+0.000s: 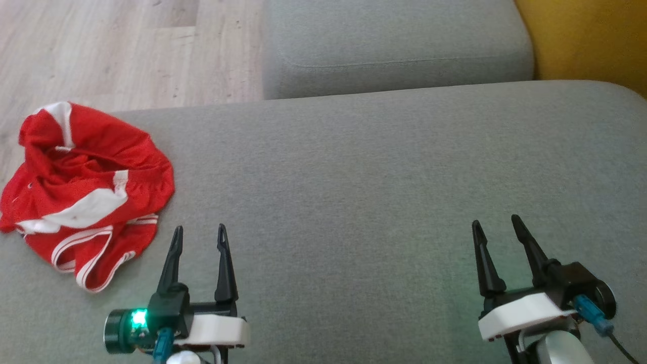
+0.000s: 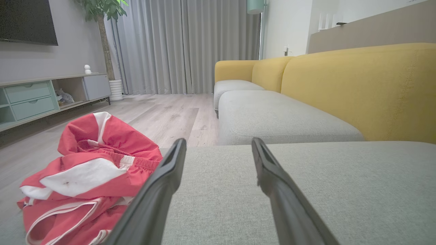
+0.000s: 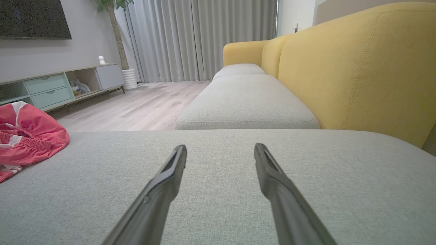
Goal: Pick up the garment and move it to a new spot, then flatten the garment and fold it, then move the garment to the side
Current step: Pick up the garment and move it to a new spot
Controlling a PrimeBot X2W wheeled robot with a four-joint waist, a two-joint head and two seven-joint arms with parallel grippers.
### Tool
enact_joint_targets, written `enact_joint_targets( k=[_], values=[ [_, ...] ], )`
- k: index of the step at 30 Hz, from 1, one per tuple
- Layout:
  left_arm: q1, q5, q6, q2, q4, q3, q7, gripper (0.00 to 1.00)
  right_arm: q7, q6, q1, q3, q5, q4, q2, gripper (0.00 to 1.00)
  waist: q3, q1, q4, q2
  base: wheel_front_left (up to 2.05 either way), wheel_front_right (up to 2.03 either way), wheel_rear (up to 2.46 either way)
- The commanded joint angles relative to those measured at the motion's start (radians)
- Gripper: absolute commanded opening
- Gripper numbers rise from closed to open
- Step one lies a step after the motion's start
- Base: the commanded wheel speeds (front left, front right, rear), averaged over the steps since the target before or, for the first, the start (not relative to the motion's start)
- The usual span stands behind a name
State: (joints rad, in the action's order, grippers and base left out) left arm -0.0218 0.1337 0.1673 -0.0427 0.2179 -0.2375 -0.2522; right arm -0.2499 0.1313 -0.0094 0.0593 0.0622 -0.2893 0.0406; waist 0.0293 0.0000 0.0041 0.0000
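While pickup awaits, garment point(image 1: 86, 192) lies just left of left gripper point(image 1: 199, 228) | it and right gripper point(image 1: 495, 220) spread, empty | next: reach left, pinch.

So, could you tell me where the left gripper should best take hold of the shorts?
Probably the bunched waistband ridge at the top of the shorts, approached from above, on the side facing the open left gripper. The shorts lie in a crumpled heap, that ridge stands proud, and the hems lie flat on the cushion.
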Motion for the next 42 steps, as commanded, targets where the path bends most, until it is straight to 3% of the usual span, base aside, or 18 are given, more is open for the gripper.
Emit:
enact_joint_targets(
  k=[1, 30, 37, 42],
  values=[
    [-0.058, -0.006, 0.008, -0.008, -0.026, 0.026, -0.010, 1.00, -0.012, -0.001, -0.040, 0.019, 0.005, 0.025, 0.010, 1.00, -0.001, 0.0000, 0.017, 0.0000, 0.00, 0.00, 0.00],
    [-0.093, 0.034, 0.071, -0.008, -0.066, 0.011, -0.010, 1.00, -0.012, -0.001, -0.078, -0.027, -0.057, 0.038, 0.010, 1.00, -0.124, 0.0000, 0.503, 0.0000, 0.00, 0.00, 0.00],
    [-0.109, 0.033, 0.096, -0.008, -0.110, 0.023, -0.010, 1.00, -0.012, -0.001, -0.090, -0.032, -0.087, 0.042, 0.010, 1.00, -0.163, 0.0000, 0.541, 0.0000, 0.00, 0.00, 0.00],
    [-0.184, -0.029, 0.085, -0.008, -0.171, 0.072, -0.010, 1.00, -0.012, -0.001, -0.103, -0.033, -0.119, 0.053, 0.010, 1.00, -0.214, 0.0000, 0.517, 0.0000, 0.00, 0.00, 0.00]
  ],
)
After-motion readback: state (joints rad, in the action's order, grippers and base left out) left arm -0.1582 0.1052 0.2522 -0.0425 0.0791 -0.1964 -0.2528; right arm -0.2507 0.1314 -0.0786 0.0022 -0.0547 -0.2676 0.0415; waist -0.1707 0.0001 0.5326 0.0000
